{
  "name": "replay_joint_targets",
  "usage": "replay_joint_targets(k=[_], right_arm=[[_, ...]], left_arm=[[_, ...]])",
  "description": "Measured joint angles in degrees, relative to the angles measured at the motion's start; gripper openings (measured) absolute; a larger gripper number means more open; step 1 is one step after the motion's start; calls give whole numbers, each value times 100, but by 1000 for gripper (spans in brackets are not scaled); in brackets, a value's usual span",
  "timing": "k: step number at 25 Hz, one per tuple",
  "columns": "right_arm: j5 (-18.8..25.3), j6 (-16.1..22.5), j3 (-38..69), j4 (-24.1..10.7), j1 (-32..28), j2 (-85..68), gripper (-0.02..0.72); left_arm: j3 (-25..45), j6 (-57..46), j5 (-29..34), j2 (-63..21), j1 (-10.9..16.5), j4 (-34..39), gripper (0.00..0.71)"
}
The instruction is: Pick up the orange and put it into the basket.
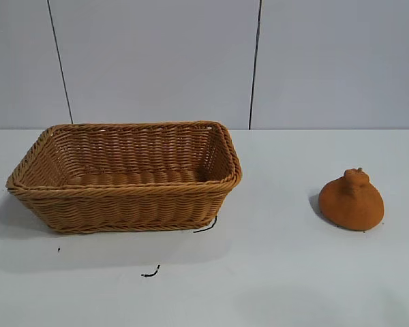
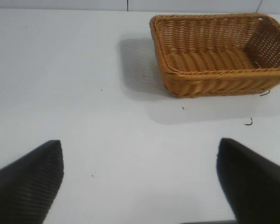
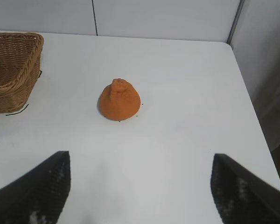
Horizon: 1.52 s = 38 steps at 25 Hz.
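Observation:
The orange [image 1: 352, 199] is a dull-orange dome with a small knob on top; it sits on the white table at the right. It also shows in the right wrist view [image 3: 120, 100], ahead of my right gripper [image 3: 140, 161], which is open, empty and well short of it. The basket [image 1: 126, 197] is a tan woven rectangle standing empty at the left. It shows in the left wrist view [image 2: 221, 79], far ahead of my left gripper [image 2: 140, 151], which is open and empty over bare table. Neither gripper shows in the exterior view.
The basket's corner [image 3: 11, 88] shows in the right wrist view. Thin black marks lie on the table by the basket's front [image 1: 150, 273]. The table's edge [image 3: 249, 100] runs well behind the orange, with a grey wall behind.

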Motion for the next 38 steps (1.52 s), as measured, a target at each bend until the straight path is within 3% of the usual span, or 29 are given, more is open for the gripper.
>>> replay_joint_targets(k=[11,18,24,32,38], right_arm=[[-5,0,-292,45,0,576,591],[-266,0,-1175,54,0,2879,644],[-617,0,-2009,172,0,5096,645],[-651,0,-3397,574,0,7896,645],[-662,-236,-4382,865,0,9598,645]], left_arm=[[0,0,0,0,0,0,639],[0,0,0,0,0,0,639],[0,0,0,0,0,0,639],[0,0,0,0,0,0,639],[0,0,0,0,0,0,639]])
